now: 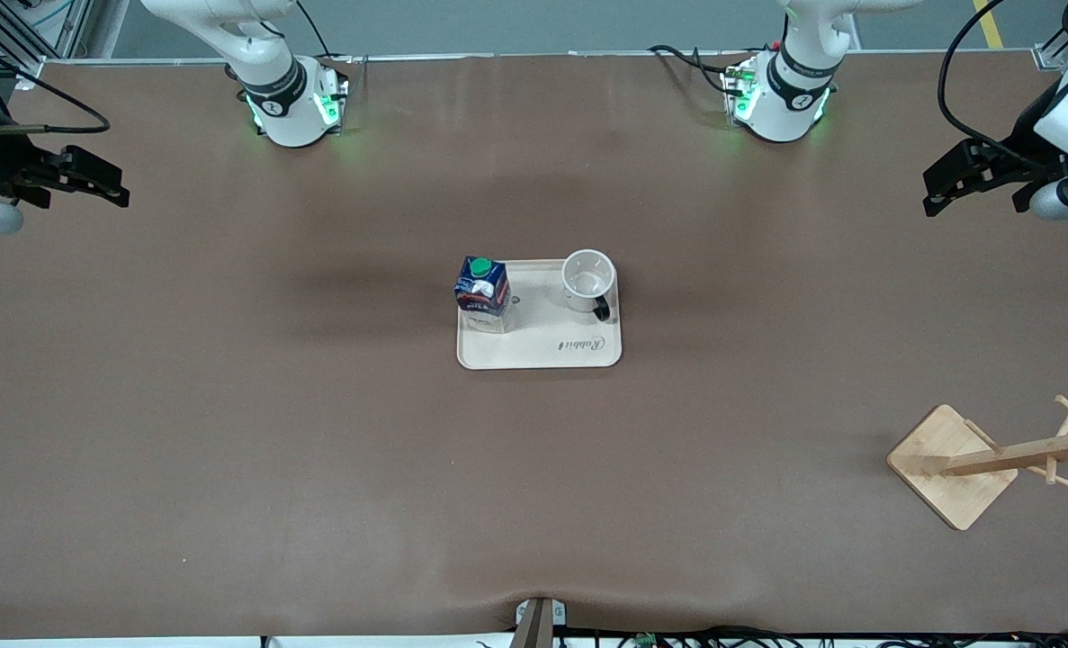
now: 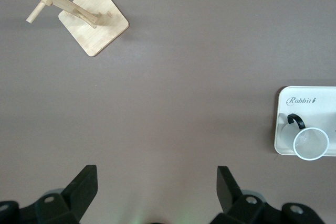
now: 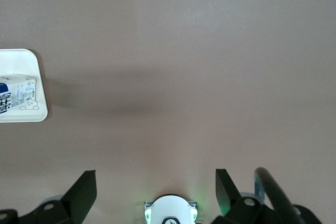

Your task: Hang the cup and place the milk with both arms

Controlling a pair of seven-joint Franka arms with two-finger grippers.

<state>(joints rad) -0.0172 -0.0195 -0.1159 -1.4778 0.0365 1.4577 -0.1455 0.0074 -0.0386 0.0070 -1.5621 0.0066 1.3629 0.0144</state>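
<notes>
**Both hands wide open and empty, cup and milk on the tray**

The left hand (image 1: 943,189) hangs over bare bench at the left arm's end, its two fingers (image 2: 84,184) spread wide with nothing between them and touching nothing. The right hand (image 1: 106,184) hangs over the bench at the right arm's end, fingers (image 3: 84,187) equally wide apart and empty. Both arms wait.

One cream tray (image 1: 542,351) lies at the middle of the brown bench (image 1: 318,450) and serves as landmark. Two things stand upright in it: the one milk (image 1: 482,292) in the tray's corner toward the right arm's end, and the one cup (image 1: 587,281) in the corner toward the left arm's end, mouth up, black handle turned toward the front camera. They stand apart.

One wooden rack (image 1: 992,459) with pegs stands well apart from the tray, nearer the front camera, toward the left arm's end
</notes>
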